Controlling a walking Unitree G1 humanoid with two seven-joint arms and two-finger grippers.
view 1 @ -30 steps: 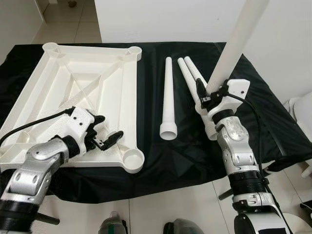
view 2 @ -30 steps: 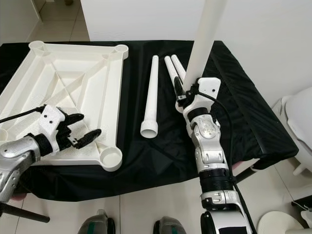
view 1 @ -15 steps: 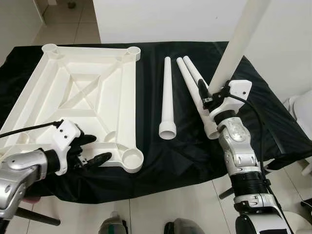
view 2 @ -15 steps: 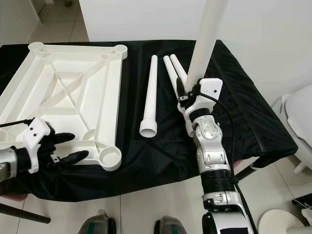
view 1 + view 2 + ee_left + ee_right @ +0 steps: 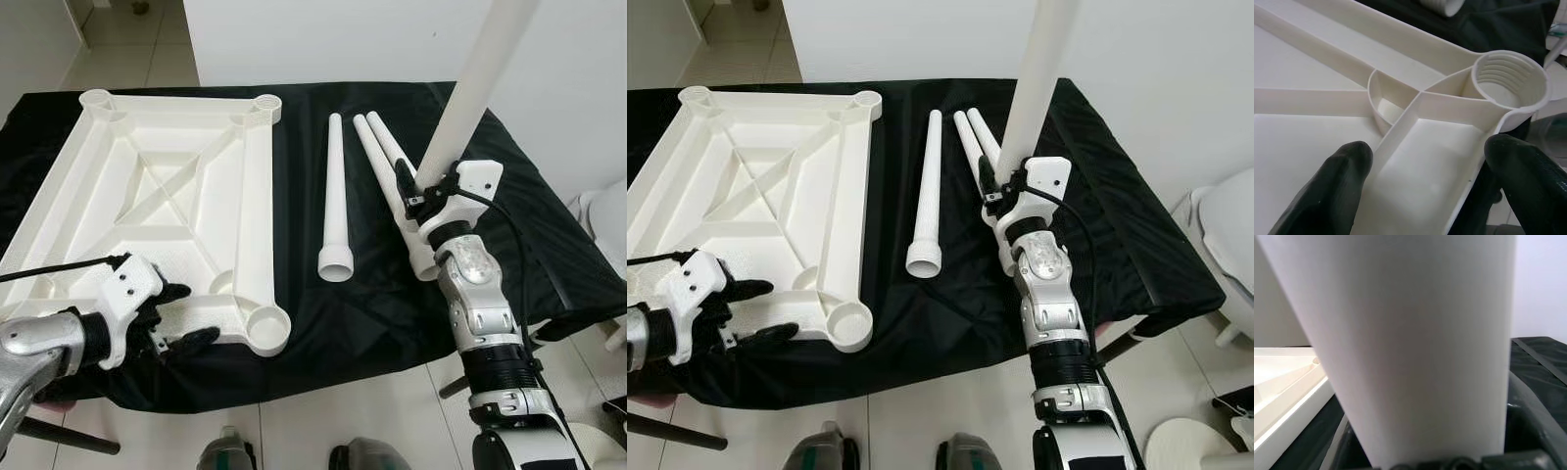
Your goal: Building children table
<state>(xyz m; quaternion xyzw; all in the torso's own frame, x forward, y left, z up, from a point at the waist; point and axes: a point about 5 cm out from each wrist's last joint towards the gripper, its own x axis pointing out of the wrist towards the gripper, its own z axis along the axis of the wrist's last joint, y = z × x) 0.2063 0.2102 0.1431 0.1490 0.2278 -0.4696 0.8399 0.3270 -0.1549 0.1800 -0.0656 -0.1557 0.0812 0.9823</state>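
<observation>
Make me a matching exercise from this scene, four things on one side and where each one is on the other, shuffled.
1. tabletop
2. held leg
3. left gripper
4. single leg

A. upright in the right gripper
B. open at the tabletop's near edge
C. upside down on the black cloth
D. lying between the tabletop and two more legs

Pairs: 1-C, 2-A, 3-B, 4-D

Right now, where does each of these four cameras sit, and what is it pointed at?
Left eye view: on the head, looking down at the upturned tabletop and loose legs; both arms show.
Right eye view: beside it, same scene.
Left wrist view: on the left arm, along the open left gripper at the threaded socket.
Right wrist view: on the right arm, close against the held leg.
Shared: the head views also show that socket and the right gripper.
</observation>
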